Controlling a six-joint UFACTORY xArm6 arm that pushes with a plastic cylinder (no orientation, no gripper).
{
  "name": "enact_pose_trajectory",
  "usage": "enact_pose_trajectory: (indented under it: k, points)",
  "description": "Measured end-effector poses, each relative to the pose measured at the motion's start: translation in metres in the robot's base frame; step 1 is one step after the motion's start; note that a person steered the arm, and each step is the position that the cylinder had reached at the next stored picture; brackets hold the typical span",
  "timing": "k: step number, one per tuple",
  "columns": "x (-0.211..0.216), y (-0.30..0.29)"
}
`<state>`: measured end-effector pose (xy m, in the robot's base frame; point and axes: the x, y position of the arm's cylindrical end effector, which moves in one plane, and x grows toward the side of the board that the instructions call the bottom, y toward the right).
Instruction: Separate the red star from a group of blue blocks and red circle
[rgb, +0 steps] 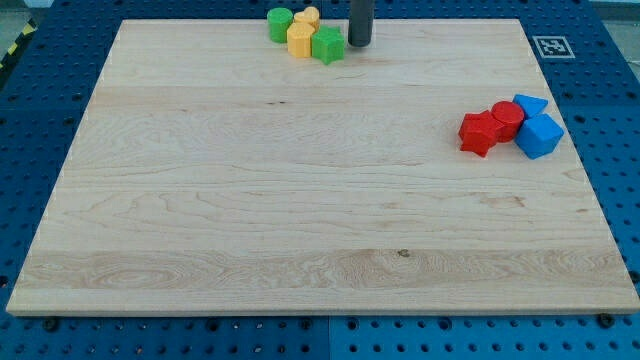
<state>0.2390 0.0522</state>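
The red star (478, 133) lies at the view's right, touching the red circle (507, 119) on its right. A blue triangle-like block (529, 105) sits just above and right of the circle. A blue cube-like block (540, 136) sits below it, against the circle. My tip (359, 43) stands near the view's top centre, just right of the green star-like block (327, 45) and far to the left of the red star.
A cluster at the view's top holds a green round block (280, 23), a yellow block (301, 40) and a smaller yellow block (309, 16). The wooden board (300, 200) lies on a blue pegboard. A fiducial tag (549, 45) sits at the top right.
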Motion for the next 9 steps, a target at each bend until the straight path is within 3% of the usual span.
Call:
enact_pose_trajectory:
  k: [2, 3, 4, 5, 6, 7, 8, 9]
  points:
    - [0.0, 0.0]
    - [-0.005, 0.029]
    - [-0.001, 0.121]
    - [0.071, 0.199]
    - [0.112, 0.234]
    - [0.112, 0.234]
    - [0.134, 0.279]
    - [0.158, 0.285]
